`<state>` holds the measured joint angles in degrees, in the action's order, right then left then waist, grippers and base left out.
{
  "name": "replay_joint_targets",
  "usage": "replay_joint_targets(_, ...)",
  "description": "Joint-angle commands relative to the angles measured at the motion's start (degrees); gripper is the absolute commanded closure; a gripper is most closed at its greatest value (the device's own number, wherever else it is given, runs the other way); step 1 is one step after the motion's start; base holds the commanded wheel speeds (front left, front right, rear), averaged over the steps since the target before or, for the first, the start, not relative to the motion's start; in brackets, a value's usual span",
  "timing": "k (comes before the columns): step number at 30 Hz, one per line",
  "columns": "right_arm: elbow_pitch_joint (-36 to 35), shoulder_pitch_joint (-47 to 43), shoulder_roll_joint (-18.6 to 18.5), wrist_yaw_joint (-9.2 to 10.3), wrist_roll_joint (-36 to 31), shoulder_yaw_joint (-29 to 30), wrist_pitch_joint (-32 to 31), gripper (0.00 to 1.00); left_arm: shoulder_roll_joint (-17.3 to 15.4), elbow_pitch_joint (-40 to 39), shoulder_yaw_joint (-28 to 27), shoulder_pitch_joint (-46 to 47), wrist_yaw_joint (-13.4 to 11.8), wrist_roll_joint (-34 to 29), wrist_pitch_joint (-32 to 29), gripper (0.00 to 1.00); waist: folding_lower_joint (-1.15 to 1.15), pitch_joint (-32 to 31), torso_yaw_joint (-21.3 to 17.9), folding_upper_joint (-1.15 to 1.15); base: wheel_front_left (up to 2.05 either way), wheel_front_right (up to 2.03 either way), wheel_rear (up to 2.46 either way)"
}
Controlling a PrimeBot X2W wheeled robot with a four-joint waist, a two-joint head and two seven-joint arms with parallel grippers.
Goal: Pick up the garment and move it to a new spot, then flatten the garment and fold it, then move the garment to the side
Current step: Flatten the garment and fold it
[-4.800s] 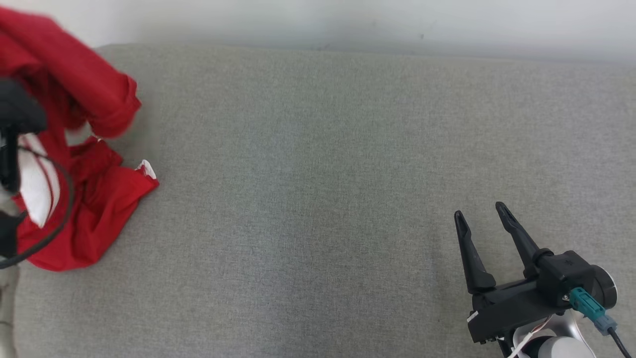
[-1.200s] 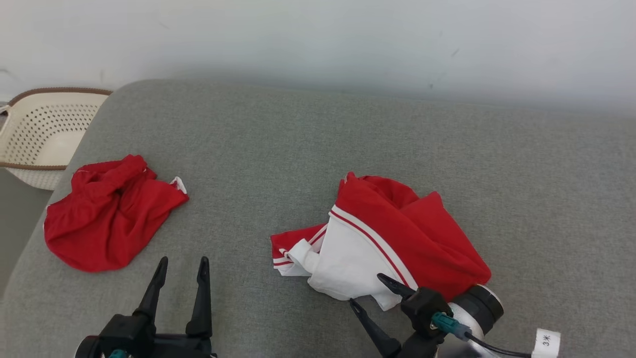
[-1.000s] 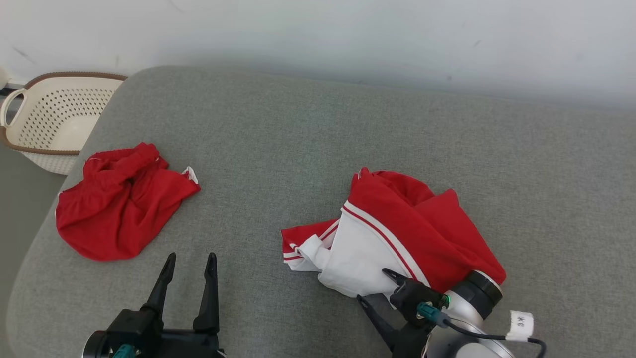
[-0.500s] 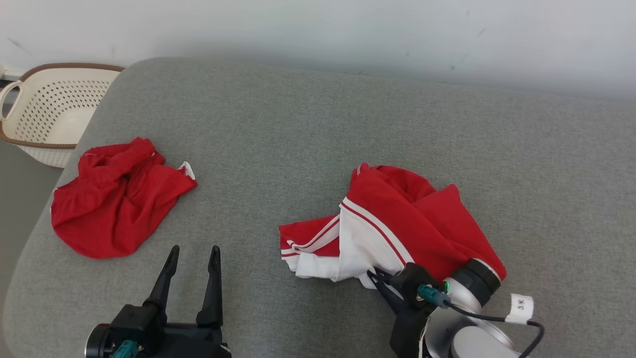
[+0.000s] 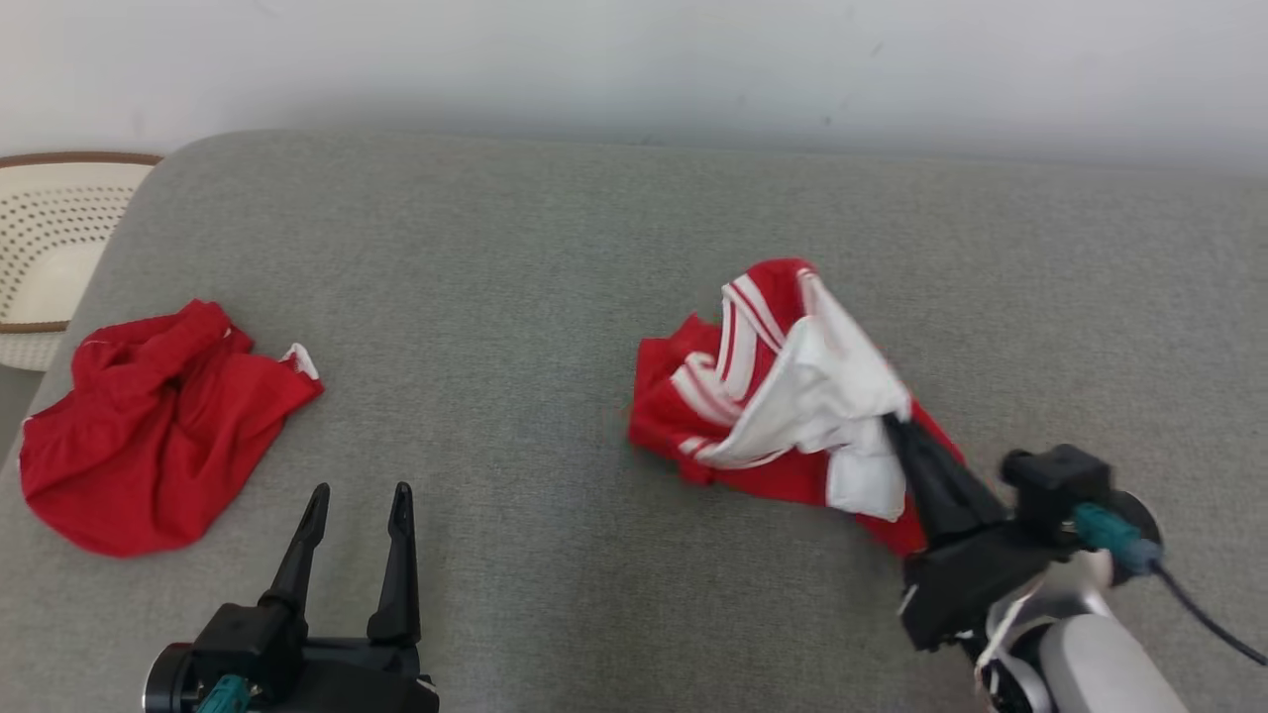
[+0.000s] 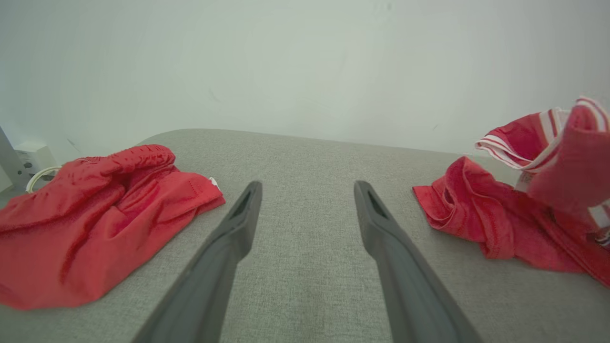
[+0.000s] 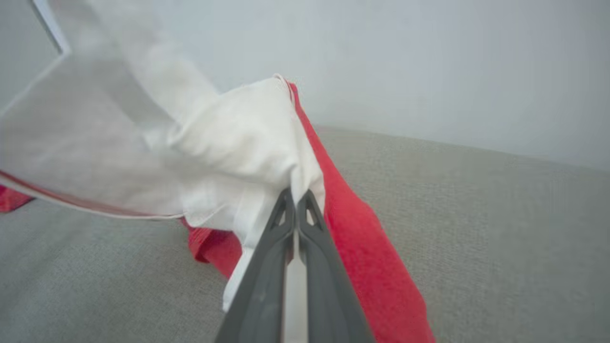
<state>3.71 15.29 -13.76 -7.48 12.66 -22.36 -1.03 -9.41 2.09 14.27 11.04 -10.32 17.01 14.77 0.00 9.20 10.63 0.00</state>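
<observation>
Thing to move: the red and white garment (image 5: 783, 396) sits right of the middle of the grey cushion (image 5: 555, 297). Part of it is bunched up in the air and its red bottom edge lies on the cushion.
Right gripper (image 5: 897, 426): its two fingers are pressed together, pinching a white fold at the near right end of the garment.
Which way: the rest of the garment lies ahead and to the left of those finger tips.
Long way of the garment: it slants from far left to near right, ending at the pinch.
Left gripper (image 5: 359, 492): jaws spread wide and holding nothing, well apart from the garment.
Nearer arm: the right one.
Next move, a guess: swing the pinched end to the right and let go; the loose left end may drag.
Surface: soft, flat, woven grey cloth.
Room: another red cloth (image 5: 149, 426) lies near the left edge, a white basket (image 5: 40, 248) with holes sits past it, and a pale wall (image 5: 634, 59) stands behind.
</observation>
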Motion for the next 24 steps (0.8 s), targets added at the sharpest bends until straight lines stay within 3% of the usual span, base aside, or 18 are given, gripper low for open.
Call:
replay_joint_targets(1,0.02,-1.48,1.32,0.0,1.0,3.44,0.58,1.0,-0.27,0.21,-0.18,0.23,0.17,-0.82,0.41,0.0,0.0,0.37,-1.68,0.0,0.0,0.0,0.0)
replay_joint_targets(8,5.46,-4.22,5.42,-0.02,3.05,17.09,3.75,1.0,-0.34,0.77,0.14,1.01,0.45,-0.85,0.41,0.0,0.0,0.63,-4.01,0.0,0.0,0.0,0.0)
replay_joint_targets(12,10.96,-3.69,6.11,-0.02,4.49,20.43,5.29,1.0,-0.54,0.95,0.27,1.49,0.5,-0.93,0.42,0.0,0.0,0.88,-4.73,0.0,0.0,0.0,0.0)
replay_joint_targets(13,12.16,-3.24,6.71,-0.02,5.85,21.19,5.8,0.71,-0.55,0.97,0.35,1.55,0.48,-0.9,0.41,0.0,0.0,0.97,-4.89,0.0,0.0,0.0,0.0)
replay_joint_targets(14,13.6,-3.05,7.04,-0.02,6.57,21.93,5.93,0.29,-0.64,0.96,0.33,1.62,0.43,-0.87,0.39,0.0,0.0,1.06,-5.09,0.0,0.0,0.0,0.0)
replay_joint_targets(15,14.79,-2.92,6.79,-0.02,6.14,22.8,6.43,0.0,-0.71,1.02,0.39,1.7,0.45,-0.84,0.33,0.0,0.0,1.09,-5.21,0.0,0.0,0.0,0.0)
replay_joint_targets(24,17.98,-3.91,6.96,-0.02,5.14,30.99,10.44,0.0,-1.23,0.6,0.78,1.71,0.14,-1.04,-0.22,0.0,0.0,1.35,-6.77,0.0,0.0,0.0,0.0)
